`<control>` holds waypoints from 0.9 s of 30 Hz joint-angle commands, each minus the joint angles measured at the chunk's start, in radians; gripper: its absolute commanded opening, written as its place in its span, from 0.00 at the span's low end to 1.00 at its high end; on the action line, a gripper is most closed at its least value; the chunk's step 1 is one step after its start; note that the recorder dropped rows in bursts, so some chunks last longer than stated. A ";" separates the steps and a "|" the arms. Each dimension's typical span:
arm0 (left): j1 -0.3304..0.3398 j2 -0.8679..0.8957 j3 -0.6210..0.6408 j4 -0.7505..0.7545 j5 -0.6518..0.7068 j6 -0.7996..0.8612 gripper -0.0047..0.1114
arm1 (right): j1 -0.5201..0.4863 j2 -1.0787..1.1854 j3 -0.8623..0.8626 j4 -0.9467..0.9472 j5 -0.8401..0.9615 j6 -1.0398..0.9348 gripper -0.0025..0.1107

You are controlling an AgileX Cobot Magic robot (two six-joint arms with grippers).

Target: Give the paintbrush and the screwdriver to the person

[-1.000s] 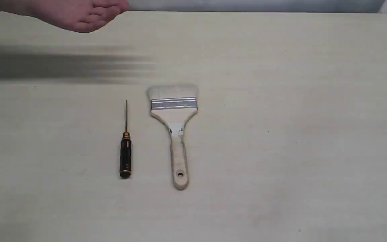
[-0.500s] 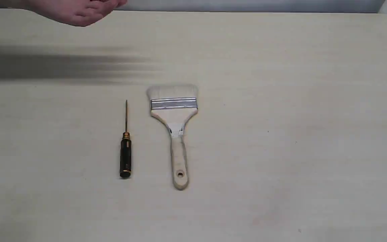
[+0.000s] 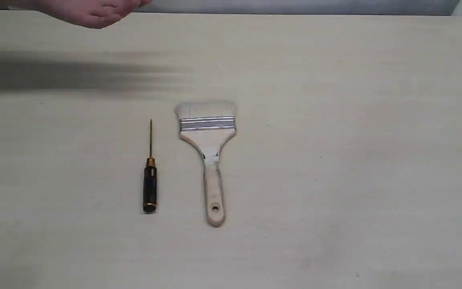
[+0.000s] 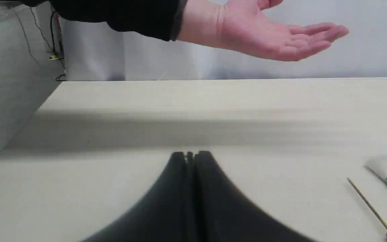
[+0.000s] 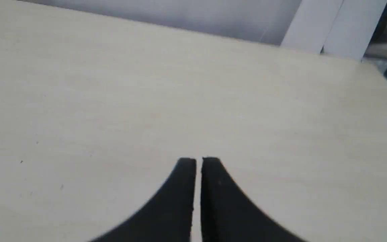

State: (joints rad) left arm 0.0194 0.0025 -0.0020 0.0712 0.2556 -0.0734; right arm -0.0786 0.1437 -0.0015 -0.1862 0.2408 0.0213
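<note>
Exterior view: vs. 1 s ago the person's hand (image 3: 90, 12) has gone a little higher in the upper left corner of the frame. The palm is open and the frame edge now cuts part of it. The paintbrush (image 3: 209, 140) and the screwdriver (image 3: 150, 184) did not move. Both lie flat in the centre, side by side but apart, screwdriver on the left, handles toward the bottom of the frame. I judge that nothing is handed yet and the hand only waits.

The left gripper (image 4: 190, 154) has its fingers together, w/o load. The right gripper (image 5: 198, 159) has its fingers nearly together, also holding nothing.

The table (image 3: 335, 160) is bare right of the brush and below both tools, so there is room to approach. Its far edge runs along the top of the frame, at the hand.
</note>
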 commanded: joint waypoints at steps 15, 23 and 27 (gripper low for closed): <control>-0.008 -0.002 0.002 -0.002 -0.006 -0.002 0.04 | -0.004 -0.006 0.002 0.048 -0.490 -0.002 0.06; -0.008 -0.002 0.002 -0.002 -0.006 -0.002 0.04 | -0.004 -0.006 0.002 0.283 -0.631 0.518 0.06; -0.008 -0.002 0.002 -0.002 -0.006 -0.002 0.04 | 0.000 -0.006 0.002 0.086 -0.717 0.686 0.06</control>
State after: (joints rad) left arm 0.0194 0.0025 -0.0020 0.0712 0.2556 -0.0734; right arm -0.0786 0.1437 -0.0018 -0.0275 -0.4319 0.6408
